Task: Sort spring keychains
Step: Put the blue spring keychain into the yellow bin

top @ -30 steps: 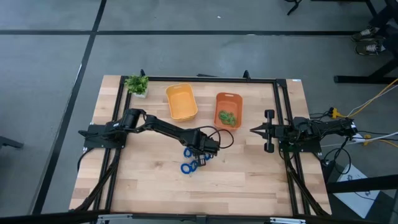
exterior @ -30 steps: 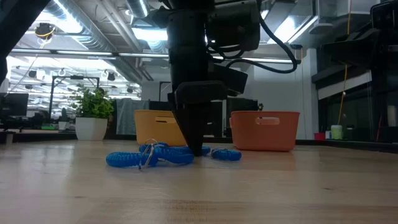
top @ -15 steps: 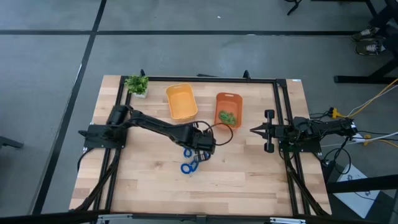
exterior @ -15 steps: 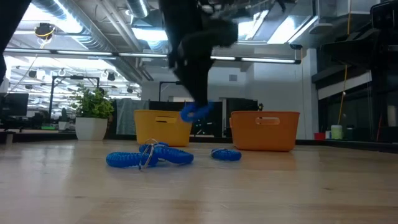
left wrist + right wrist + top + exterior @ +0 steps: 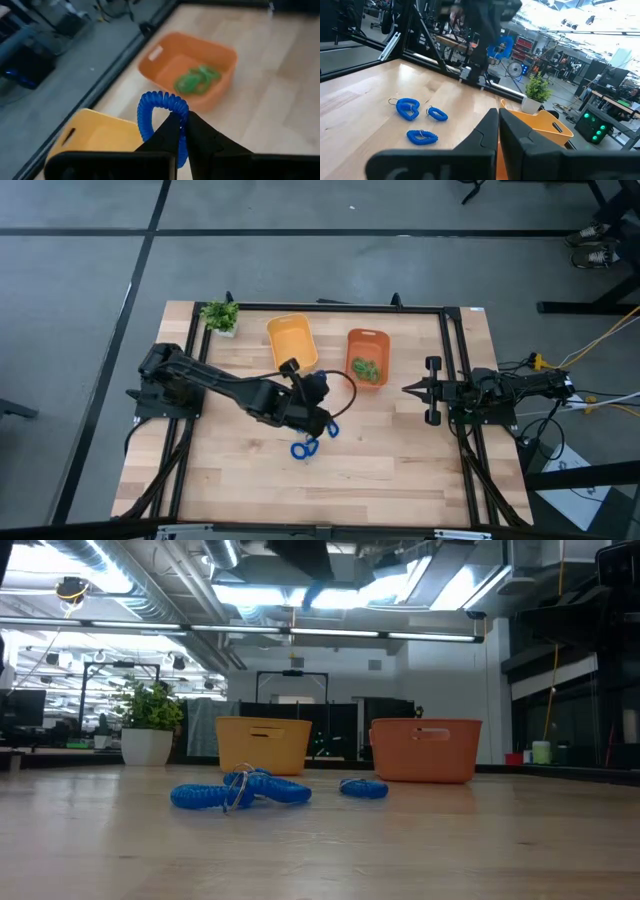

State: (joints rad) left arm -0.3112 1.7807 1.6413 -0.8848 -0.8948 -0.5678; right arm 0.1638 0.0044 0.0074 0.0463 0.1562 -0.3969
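Note:
My left gripper (image 5: 181,117) is shut on one bright blue spring keychain (image 5: 161,101) and hangs high above the middle of the table (image 5: 322,420), above the low view's picture. The right wrist view shows that keychain (image 5: 501,46) in the air. Four more blue keychains (image 5: 408,108) (image 5: 437,114) (image 5: 422,136) lie flat on the wood (image 5: 240,790). Green keychains (image 5: 365,368) lie in the orange bin (image 5: 367,340). The yellow bin (image 5: 292,343) stands beside it. My right gripper (image 5: 410,390) waits shut over the table's right part. My left gripper pinches the blue keychain's coil at one side of the loop (image 5: 185,120) between its two fingertips (image 5: 200,135). The rest of the loop stands out beyond the fingertips. The keychain is lifted clear of the table, over the ground between the two bins and the loose keychains.
A small leafy plant in a white pot (image 5: 220,315) stands at the far left corner. Both bins sit side by side at the far middle. Black frame rails (image 5: 455,410) run along the table's left and right sides. Bare wood stretches along the near edge.
My left gripper has risen from the table top, where it stood among the blue keychains, straight up and out of the low view. It carries one blue keychain, now lifted clear. The arm's elbow has drawn back a little toward the table's left. The other keychains stayed put.

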